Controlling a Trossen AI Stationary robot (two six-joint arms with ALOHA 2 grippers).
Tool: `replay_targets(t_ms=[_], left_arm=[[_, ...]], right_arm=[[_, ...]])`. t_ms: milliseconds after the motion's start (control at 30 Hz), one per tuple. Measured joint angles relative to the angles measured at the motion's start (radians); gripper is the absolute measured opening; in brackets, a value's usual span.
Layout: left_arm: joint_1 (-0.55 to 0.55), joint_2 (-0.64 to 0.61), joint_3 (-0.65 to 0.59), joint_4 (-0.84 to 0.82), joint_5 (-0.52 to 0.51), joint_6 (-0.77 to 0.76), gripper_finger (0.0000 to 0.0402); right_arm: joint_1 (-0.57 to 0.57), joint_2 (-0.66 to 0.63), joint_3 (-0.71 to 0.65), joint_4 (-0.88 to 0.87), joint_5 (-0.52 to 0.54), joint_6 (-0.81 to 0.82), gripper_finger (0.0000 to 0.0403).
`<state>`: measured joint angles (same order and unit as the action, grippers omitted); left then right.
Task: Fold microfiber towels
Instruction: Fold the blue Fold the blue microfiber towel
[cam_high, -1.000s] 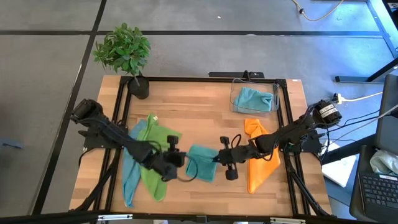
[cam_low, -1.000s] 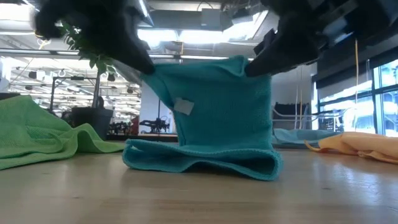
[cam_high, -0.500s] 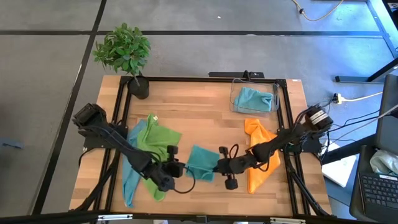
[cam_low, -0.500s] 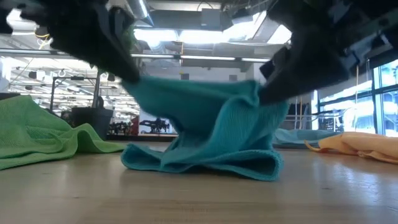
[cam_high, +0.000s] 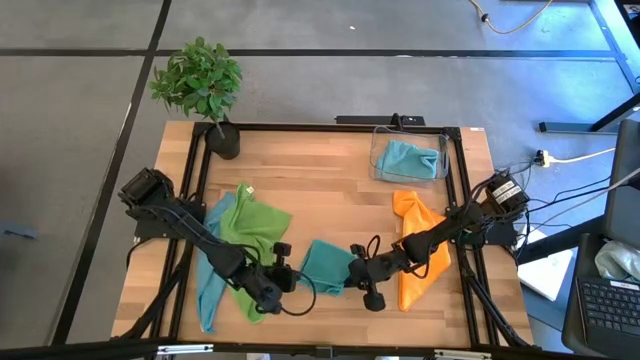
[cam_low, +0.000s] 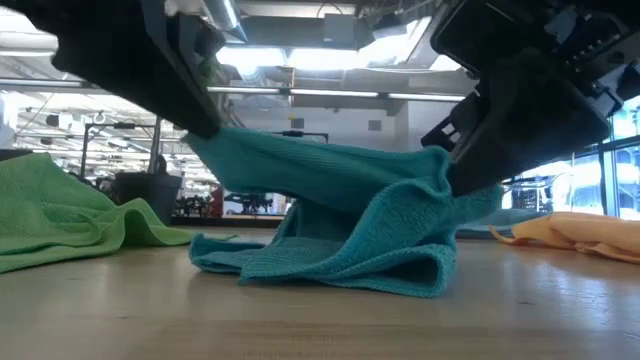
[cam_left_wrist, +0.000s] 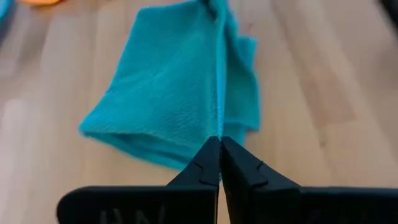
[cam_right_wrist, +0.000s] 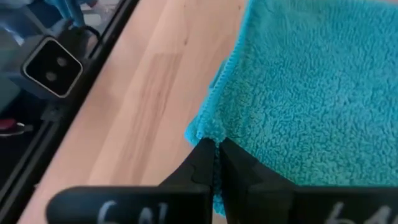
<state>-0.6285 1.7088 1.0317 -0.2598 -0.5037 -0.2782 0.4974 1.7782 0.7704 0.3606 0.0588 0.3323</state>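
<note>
Two pincers (cam_high: 287, 277) (cam_high: 352, 272), one teal towel (cam_high: 324, 266)

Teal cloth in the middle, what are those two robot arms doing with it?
They are folding it. The left hand and the right hand are each shut on an edge of the teal towel, holding that edge up low over the wooden table while the rest lies bunched on the wood. A green towel and a light blue towel wait on one side, an orange towel on the other, and one more blue cloth sits in the clear bin.
</note>
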Motion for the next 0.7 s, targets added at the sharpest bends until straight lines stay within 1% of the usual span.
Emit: replay_targets(t_ms=[67,167,333,500,700], left_arm=[[0.0,0.0,0.0,0.028,0.01,0.0,0.0003],[0.001,0.0,0.0,0.061,0.044,0.002,0.0004],[0.021,0.0,0.0,0.161,0.083,0.058,0.0007],[0.061,0.011,0.0,0.246,0.153,0.087,0.0028],[0.09,0.086,0.0,0.252,0.252,0.077,0.006]], right_arm=[[0.0,0.0,-0.001,-0.002,0.006,-0.015,0.0014],[0.0,0.0,-0.001,0.001,0.042,-0.03,0.0014],[0.0,-0.002,-0.001,0.009,0.047,-0.061,0.0014],[-0.002,-0.027,-0.001,-0.002,0.05,-0.103,0.0014],[-0.004,-0.056,-0.001,-0.038,0.053,-0.105,0.0014]])
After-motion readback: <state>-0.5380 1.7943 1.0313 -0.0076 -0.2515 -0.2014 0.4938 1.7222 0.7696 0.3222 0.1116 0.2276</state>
